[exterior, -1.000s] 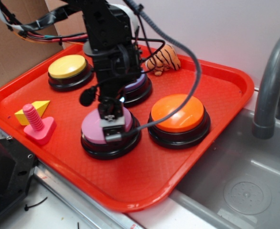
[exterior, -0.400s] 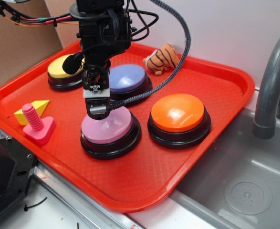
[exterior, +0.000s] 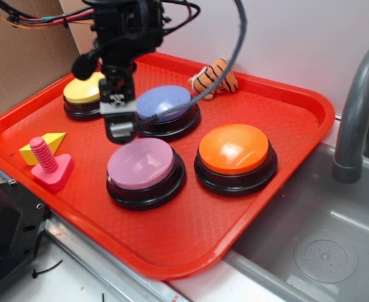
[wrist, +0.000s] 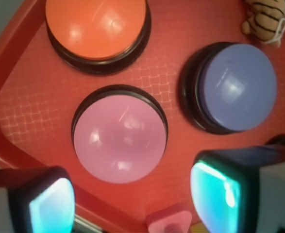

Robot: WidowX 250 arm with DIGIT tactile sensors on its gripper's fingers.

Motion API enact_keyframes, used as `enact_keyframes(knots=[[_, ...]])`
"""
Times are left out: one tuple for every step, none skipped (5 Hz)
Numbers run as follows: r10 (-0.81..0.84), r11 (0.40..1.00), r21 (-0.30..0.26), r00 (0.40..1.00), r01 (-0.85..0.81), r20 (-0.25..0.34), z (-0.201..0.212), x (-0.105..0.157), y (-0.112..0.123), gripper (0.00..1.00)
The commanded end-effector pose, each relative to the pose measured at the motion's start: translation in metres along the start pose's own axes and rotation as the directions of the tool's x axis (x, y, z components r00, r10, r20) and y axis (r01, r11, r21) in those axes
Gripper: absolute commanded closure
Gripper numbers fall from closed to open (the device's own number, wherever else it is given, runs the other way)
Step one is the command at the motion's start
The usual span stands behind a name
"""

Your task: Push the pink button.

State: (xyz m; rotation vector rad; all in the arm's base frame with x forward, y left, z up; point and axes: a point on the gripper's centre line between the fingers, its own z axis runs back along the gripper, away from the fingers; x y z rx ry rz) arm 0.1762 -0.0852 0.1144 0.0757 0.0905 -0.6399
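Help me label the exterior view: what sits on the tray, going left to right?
Yellow wedge → pink screw toy → yellow button → pink button → orange button.

pale pink button on black base, lavender-blue button, orange button, yellow button, red tray, orange-and-black striped toy

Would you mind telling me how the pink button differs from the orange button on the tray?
The pink button has a pale pink dome; the orange button has a bright orange one. In the exterior view, the pink button sits toward the tray's near edge, close to the claw; the orange sits nearer the sink. Both are round domes on black bases, alike in size.
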Motion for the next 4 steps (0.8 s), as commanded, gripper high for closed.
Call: enact_keyframes(knots=[[0.058,0.998,-0.011,0.995,-0.057,0.086,0.031,0.001,-0.001,0.00],[0.082,0.997,-0.013,0.992,-0.081,0.100,0.038,0.000,0.001,0.00],[0.098,0.995,-0.006,0.988,-0.098,0.115,0.050,0.001,0.003,0.00],[0.103,0.995,-0.011,0.988,-0.103,0.115,0.059,-0.001,0.005,0.00]])
